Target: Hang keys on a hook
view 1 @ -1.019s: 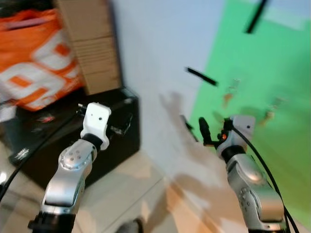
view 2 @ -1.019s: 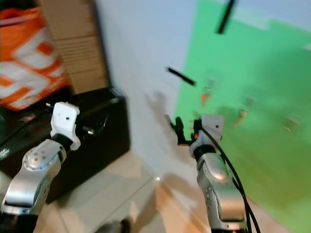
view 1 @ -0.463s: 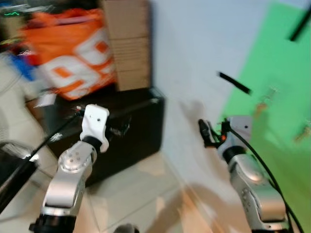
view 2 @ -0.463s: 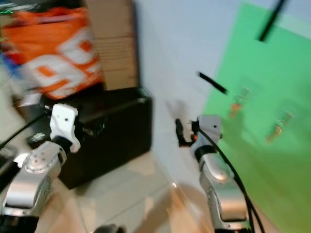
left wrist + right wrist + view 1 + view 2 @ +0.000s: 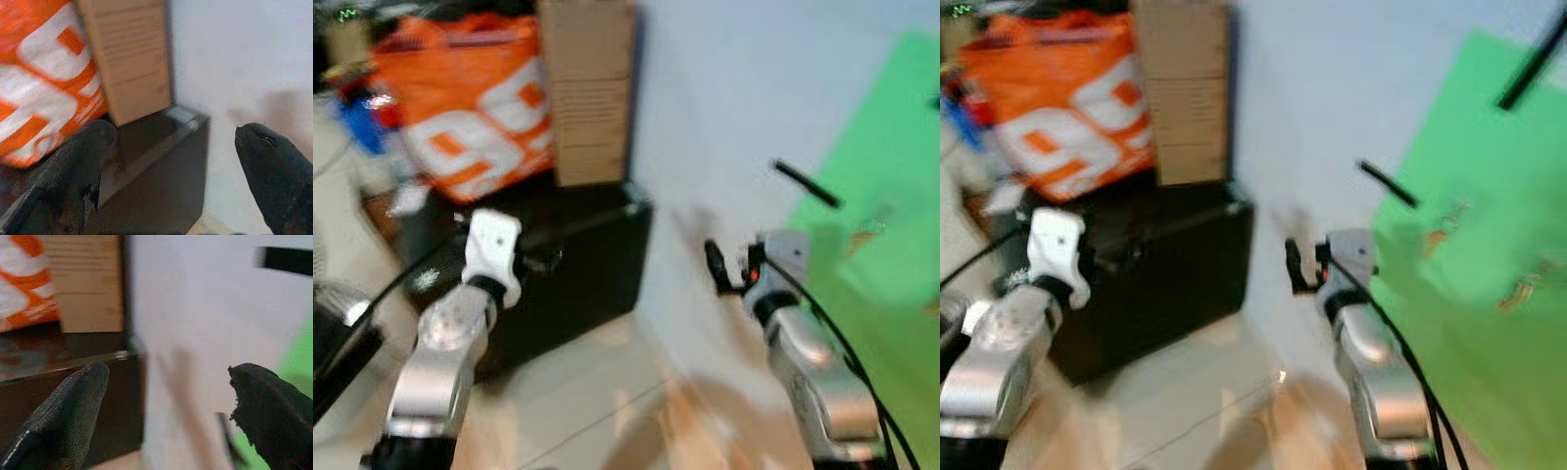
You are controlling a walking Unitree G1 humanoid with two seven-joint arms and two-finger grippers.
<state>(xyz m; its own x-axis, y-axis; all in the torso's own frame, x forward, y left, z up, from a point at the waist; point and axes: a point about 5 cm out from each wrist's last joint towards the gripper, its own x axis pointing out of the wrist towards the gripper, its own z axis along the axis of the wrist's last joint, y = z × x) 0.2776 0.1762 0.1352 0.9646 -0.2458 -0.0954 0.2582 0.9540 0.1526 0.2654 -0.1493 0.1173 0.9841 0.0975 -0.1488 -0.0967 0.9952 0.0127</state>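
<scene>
By the white wall | left pincer [image 5: 171, 161] and right pincer [image 5: 166, 406] both spread apart, empty | keys [image 5: 1445, 217] hang blurred on green panel [image 5: 1489, 323] | advice: steady the view, face the panel before reaching.

A large black box-shaped case [image 5: 573, 279] is seen standing on a pale tiled floor [image 5: 578, 411], set against a pale wall [image 5: 724, 108]. On top of the case, at its wall end, an upright brown cardboard box [image 5: 587, 93] is placed. Just beside the cardboard box, on the side away from the wall, an orange bag with white markings [image 5: 475, 117] is seen. On the wall beyond the case, a bright green sheet [image 5: 1489, 245] is fixed, with a short black strip [image 5: 808, 184] at its near edge. The picture is blurred.
</scene>
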